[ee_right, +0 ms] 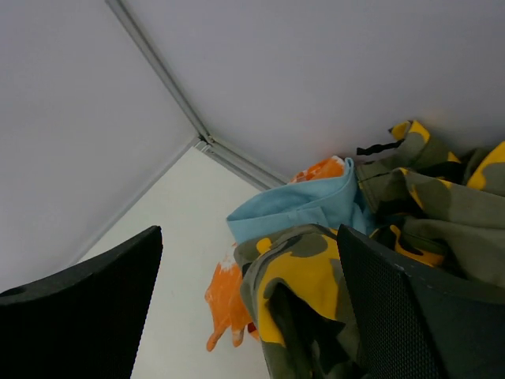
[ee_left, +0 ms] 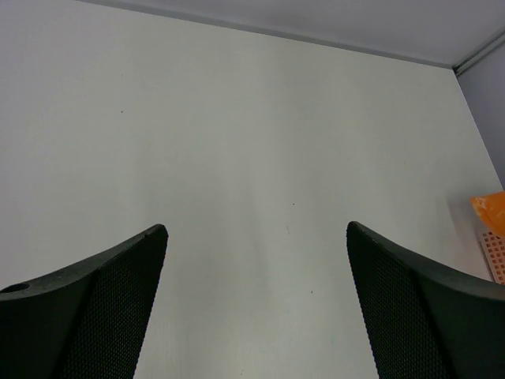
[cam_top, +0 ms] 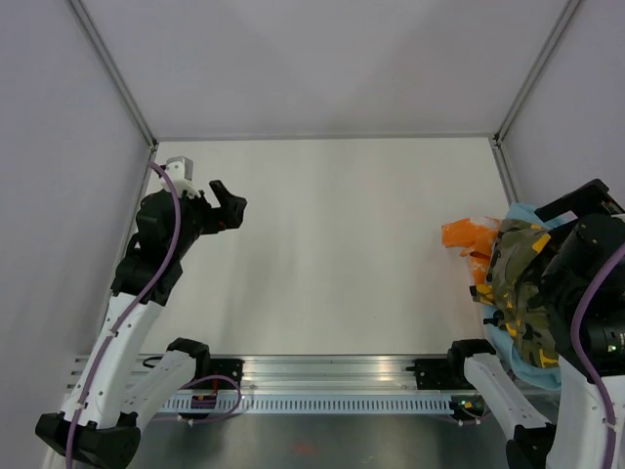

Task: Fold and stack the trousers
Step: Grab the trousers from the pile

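Left gripper [cam_top: 232, 201] hung above the left, far part of the white table [cam_top: 332, 254]. Fingers spread wide, nothing between them. The left wrist view showed only bare tabletop [ee_left: 237, 118] under the gap [ee_left: 256, 227].

Right gripper [ee_right: 249, 230] also spread wide, not closed on anything. It was at the right edge of the table, where the heap of clothes lay. Its right finger [ee_right: 410, 316] overlapped the camouflage cloth in the right wrist view; whether it touched or pressed in, could not tell. In the top view the right arm [cam_top: 591, 283] covered this gripper.

Long camouflage cloth trousers [cam_top: 516, 266], olive-grey with black and yellow-orange blotches, lay crumpled and unfolded on top of the heap, right side, towards the near edge [ee_right: 430, 197].

Plain light-blue garment [cam_top: 524, 212] lay under the trousers, showing at the far and near ends of the heap [ee_right: 300, 207].

Orange garment [cam_top: 467, 235] with white patches bunched just left of the heap, touching it [ee_right: 225, 304]; its edge showed at the right of the left wrist view [ee_left: 491, 207].
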Motion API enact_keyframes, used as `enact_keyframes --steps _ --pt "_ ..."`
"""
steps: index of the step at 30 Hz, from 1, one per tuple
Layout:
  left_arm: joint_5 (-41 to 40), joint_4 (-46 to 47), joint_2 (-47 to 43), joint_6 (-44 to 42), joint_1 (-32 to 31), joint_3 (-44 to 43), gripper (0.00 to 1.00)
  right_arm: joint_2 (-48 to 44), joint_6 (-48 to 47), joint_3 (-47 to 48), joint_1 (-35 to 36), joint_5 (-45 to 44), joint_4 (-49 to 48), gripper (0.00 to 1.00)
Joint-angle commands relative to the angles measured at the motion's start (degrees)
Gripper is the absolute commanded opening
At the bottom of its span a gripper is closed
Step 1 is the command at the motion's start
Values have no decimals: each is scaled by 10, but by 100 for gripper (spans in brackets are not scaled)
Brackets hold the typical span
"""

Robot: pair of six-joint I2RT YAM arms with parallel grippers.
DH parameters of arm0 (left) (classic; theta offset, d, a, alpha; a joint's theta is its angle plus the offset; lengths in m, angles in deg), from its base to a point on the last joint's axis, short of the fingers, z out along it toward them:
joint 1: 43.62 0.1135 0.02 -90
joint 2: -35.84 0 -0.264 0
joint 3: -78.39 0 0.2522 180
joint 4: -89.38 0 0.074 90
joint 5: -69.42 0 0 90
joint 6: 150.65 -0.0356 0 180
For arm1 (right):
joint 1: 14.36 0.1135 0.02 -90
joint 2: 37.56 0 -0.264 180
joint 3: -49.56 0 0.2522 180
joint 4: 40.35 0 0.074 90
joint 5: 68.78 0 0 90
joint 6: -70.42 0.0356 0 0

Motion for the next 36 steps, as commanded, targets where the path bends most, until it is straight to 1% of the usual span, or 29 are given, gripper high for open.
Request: enact_keyframes --steps 1,5,6,8,9,10,12,13,15,17,20,23,24,25,26,27,29,30,31,32,34,35,36 --pt "-35 -11 -12 -12 -2 2 100 15 8 31 1 -55 81 98" --pt "-41 -22 -18 -19 -3 -3 100 46 38 54 1 -58 147 98" --pt "-41 -25 -15 -22 -2 -4 100 57 55 57 1 -59 185 98" --pt "-41 -27 -12 -25 -3 -3 100 60 74 55 1 -71 234 98" --pt "-40 -28 -8 -26 -4 -1 100 52 97 48 1 -85 243 98" --pt "-40 -26 -4 -26 -6 -1 100 42 99 20 1 -91 239 98" --pt "-40 -23 0 -33 -13 0 100 3 97 -20 1 -94 194 98" --pt "-40 -23 5 -34 -14 1 100 -10 95 -60 1 -94 174 98" --pt "-35 -21 10 -38 -18 1 100 -34 93 -97 1 -87 118 98" --pt "-32 -21 19 -39 -18 0 100 -35 85 -138 1 -87 80 98" --pt "-33 -28 24 -41 -18 -5 100 0 76 -162 1 -89 65 98" --pt "-48 -31 27 -43 -18 -10 100 57 77 -162 1 -125 57 93" --pt "-49 -30 28 -44 -18 -11 100 60 72 -165 1 -136 44 87" --pt "-50 -30 29 -45 -18 -12 100 61 62 -171 1 -137 24 86" --pt "-51 -29 33 -46 -18 -14 100 56 34 -178 1 -122 -30 81" --pt "-51 -29 36 -46 -18 -15 100 52 18 -192 1 -108 -60 59" --pt "-51 -29 41 -48 -18 -18 100 55 -6 -198 1 -78 -121 33" --pt "-53 -32 45 -49 -18 -23 100 61 -12 -194 1 -45 -135 5" --pt "-55 -34 48 -49 -18 -25 100 72 -16 -183 1 -25 -143 0" --pt "-64 -34 49 -50 -18 -28 100 98 -22 -169 1 31 -150 0" --pt "-73 -34 53 -50 -18 -32 100 134 -64 -98 1 113 -162 0" --pt "-83 -33 54 -48 -18 -33 100 178 -75 -69 1 204 -164 0" --pt "-84 -31 57 -47 -18 -33 100 201 -88 1 1 255 -166 0"
